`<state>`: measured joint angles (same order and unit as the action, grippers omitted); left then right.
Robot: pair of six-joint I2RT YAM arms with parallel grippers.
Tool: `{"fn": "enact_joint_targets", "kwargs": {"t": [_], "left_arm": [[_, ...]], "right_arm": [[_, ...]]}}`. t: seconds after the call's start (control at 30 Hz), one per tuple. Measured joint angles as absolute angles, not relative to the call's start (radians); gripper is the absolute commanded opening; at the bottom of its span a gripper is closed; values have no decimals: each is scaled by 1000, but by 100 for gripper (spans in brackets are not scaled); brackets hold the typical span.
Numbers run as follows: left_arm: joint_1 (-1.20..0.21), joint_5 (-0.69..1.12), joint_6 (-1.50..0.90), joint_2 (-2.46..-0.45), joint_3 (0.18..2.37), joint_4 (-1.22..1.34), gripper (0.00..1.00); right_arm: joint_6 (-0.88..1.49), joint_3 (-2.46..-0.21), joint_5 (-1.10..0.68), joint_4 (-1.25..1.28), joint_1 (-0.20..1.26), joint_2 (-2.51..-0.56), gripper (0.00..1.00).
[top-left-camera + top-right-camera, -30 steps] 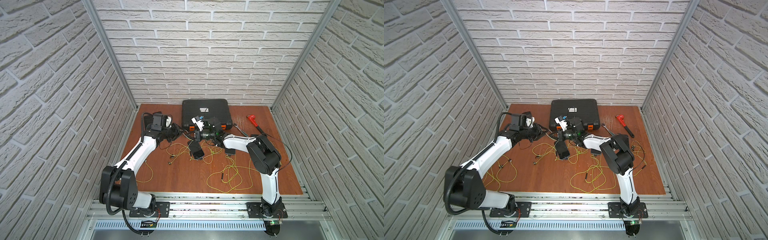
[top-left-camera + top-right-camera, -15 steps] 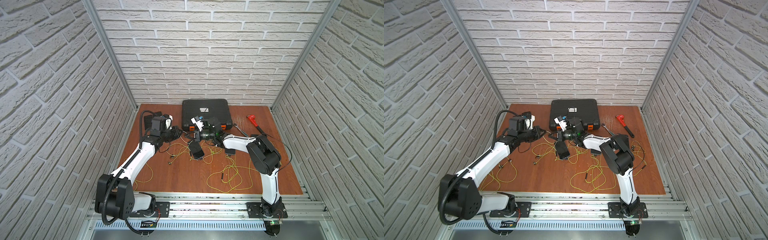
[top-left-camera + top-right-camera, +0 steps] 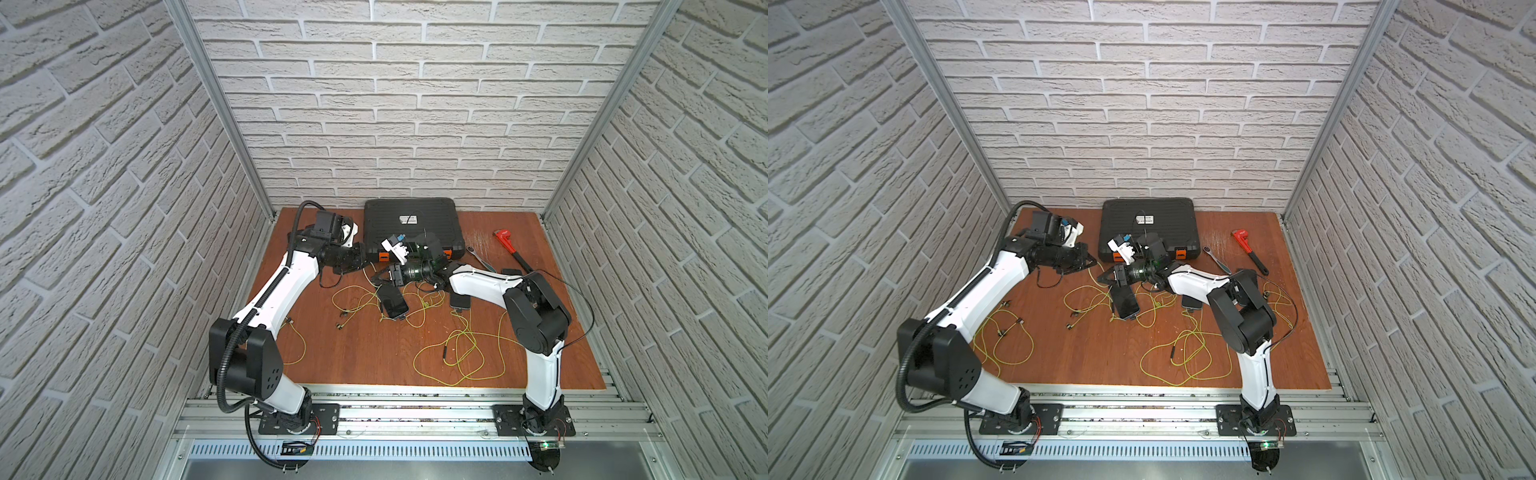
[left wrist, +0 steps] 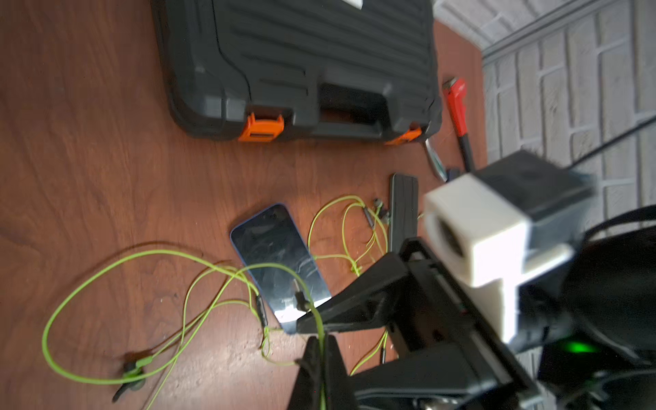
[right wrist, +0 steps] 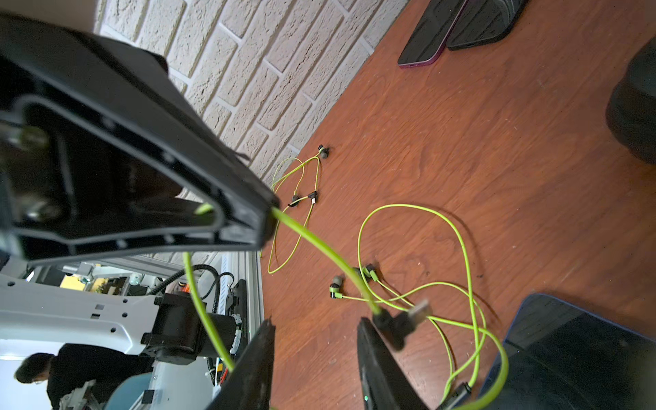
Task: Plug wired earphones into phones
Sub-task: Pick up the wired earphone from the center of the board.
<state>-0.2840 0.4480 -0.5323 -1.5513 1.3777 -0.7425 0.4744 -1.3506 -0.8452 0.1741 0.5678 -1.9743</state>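
Colour and pattern identification
Yellow-green earphone cords (image 5: 319, 245); glossy black phone (image 3: 392, 300); ribbed black case (image 3: 436, 224), orange latches (image 4: 261, 127); red wrench (image 3: 503, 237); red-brown woodgrain table (image 3: 365, 349).

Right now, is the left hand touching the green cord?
Touching. The left wrist view shows the left hand pinched shut on the earphone cord.

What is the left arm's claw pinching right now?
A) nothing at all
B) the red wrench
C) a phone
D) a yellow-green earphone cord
D: in the left wrist view the left claw has its tips shut on the yellow-green earphone cord.
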Motion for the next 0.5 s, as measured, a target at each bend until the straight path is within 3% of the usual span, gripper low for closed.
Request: {"fn": "enact_joint_targets", "kwargs": {"t": [0.5], "left_arm": [[-310, 458, -482, -1587, 1441, -894, 0]], "right_arm": [[117, -1460, -740, -213, 567, -1906, 29]]}}
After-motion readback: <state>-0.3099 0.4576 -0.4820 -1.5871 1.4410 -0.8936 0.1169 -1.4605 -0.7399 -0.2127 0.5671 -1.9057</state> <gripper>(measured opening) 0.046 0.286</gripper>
